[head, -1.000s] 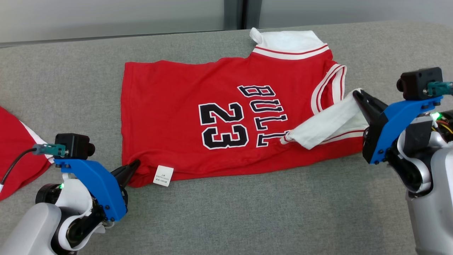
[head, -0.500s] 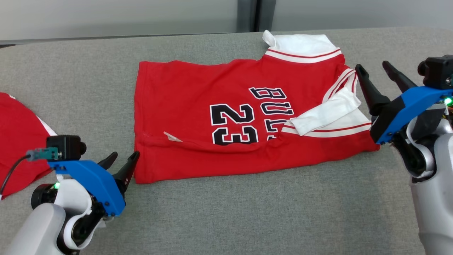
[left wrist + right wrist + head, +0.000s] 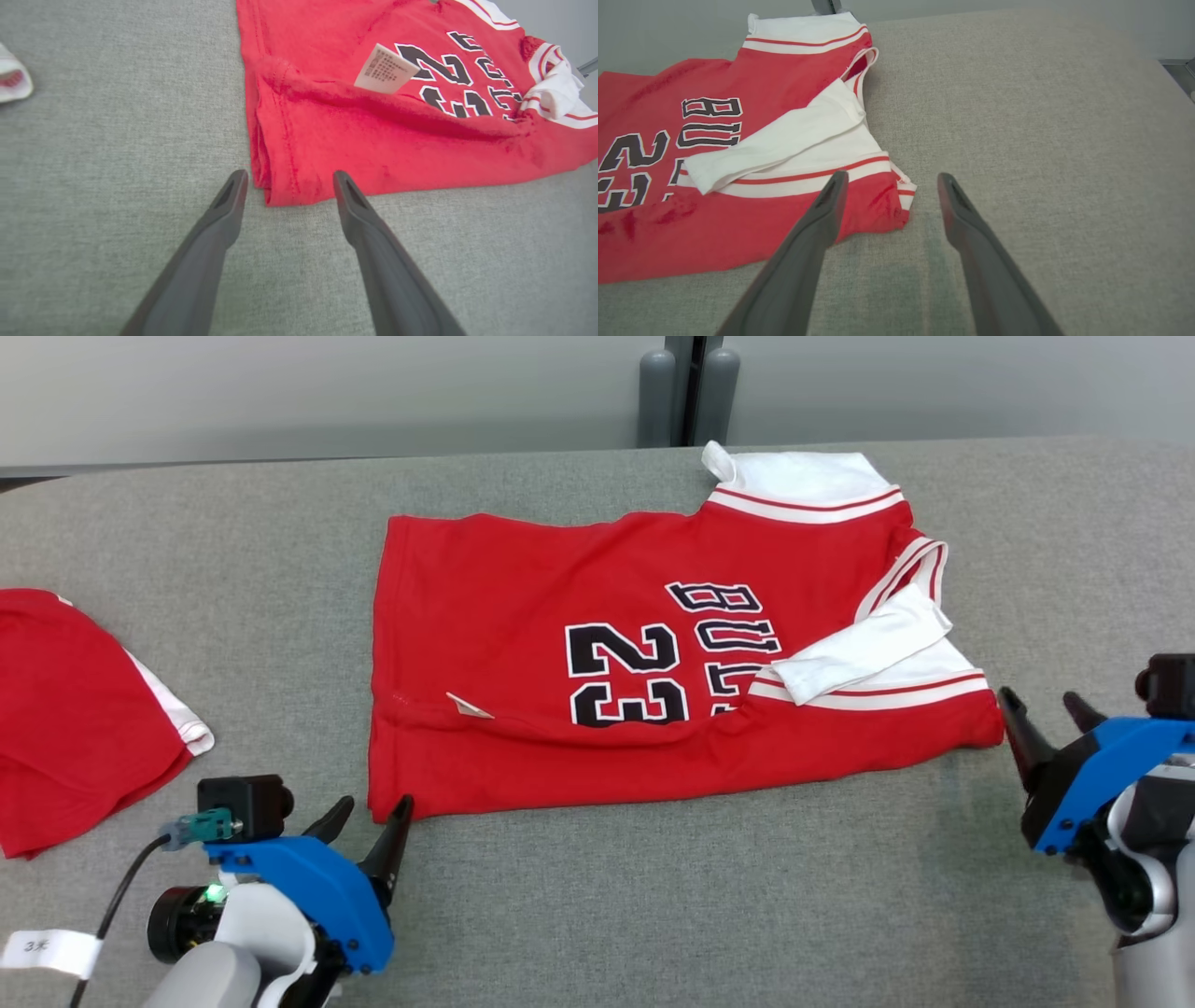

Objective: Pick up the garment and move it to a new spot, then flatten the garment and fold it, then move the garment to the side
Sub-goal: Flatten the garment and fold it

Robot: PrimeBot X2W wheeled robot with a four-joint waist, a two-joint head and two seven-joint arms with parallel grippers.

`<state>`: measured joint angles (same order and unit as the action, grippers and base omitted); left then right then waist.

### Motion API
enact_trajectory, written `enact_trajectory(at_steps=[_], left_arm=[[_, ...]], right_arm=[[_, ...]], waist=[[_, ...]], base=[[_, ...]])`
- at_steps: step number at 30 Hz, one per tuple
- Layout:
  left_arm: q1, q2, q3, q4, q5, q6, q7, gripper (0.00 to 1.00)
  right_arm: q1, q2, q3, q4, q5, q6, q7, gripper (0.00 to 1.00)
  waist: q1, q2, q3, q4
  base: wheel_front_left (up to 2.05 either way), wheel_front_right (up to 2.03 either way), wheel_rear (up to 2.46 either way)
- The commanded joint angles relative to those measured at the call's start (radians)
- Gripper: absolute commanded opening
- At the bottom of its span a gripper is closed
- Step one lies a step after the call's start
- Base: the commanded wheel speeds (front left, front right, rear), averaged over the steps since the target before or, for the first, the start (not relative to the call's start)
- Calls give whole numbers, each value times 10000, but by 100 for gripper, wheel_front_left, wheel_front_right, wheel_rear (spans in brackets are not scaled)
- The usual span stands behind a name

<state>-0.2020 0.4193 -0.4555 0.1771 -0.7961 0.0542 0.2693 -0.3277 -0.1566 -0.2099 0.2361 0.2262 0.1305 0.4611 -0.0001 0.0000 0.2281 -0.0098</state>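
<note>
A red jersey (image 3: 560,616) with a black "23" and white sleeves lies on the grey table, its near long edge folded over onto the front. A white care label (image 3: 385,69) sticks out of the fold. My left gripper (image 3: 373,810) stands open just off the jersey's near left corner (image 3: 275,193), which lies between the fingertips without touching them. My right gripper (image 3: 1046,707) is open too, beside the jersey's near right corner (image 3: 896,212), empty. The white sleeve (image 3: 775,135) lies folded across the chest lettering.
A second red garment (image 3: 75,709) with white trim lies at the table's left edge; a bit of its white hem (image 3: 11,79) shows in the left wrist view. Bare grey table (image 3: 700,896) spreads in front of the jersey and to its right (image 3: 1041,116).
The left gripper let go of the jersey's near edge, now folded over the front, the right let go of the white sleeve, and both opened. They have since drawn back toward me; the camera also shifted.
</note>
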Motion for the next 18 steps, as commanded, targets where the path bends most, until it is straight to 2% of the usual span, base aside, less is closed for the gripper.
enact_trajectory(at_steps=[1, 8, 14, 18], left_arm=[[-178, -63, -9, 43, 53, 39, -69, 100], [-780, -538, -389, 1121, 630, 372, -324, 100], [-945, -784, -763, 1902, 833, 312, -305, 100], [-895, -926, -1060, 2384, 765, 182, 123, 100]], right_arm=[[48, 71, -37, 31, -36, 5, 1, 100], [-477, 579, -535, 1006, -391, 5, -168, 100], [-1060, 796, -890, 1894, -672, 5, -299, 100], [-1244, 887, -907, 2464, -895, 5, -207, 100]], waist=[[1, 0, 32, 7], [1, 0, 375, 14], [1, 0, 616, 52], [1, 0, 686, 90]], base=[[0, 0, 0], [0, 0, 0], [0, 0, 0], [0, 0, 0]])
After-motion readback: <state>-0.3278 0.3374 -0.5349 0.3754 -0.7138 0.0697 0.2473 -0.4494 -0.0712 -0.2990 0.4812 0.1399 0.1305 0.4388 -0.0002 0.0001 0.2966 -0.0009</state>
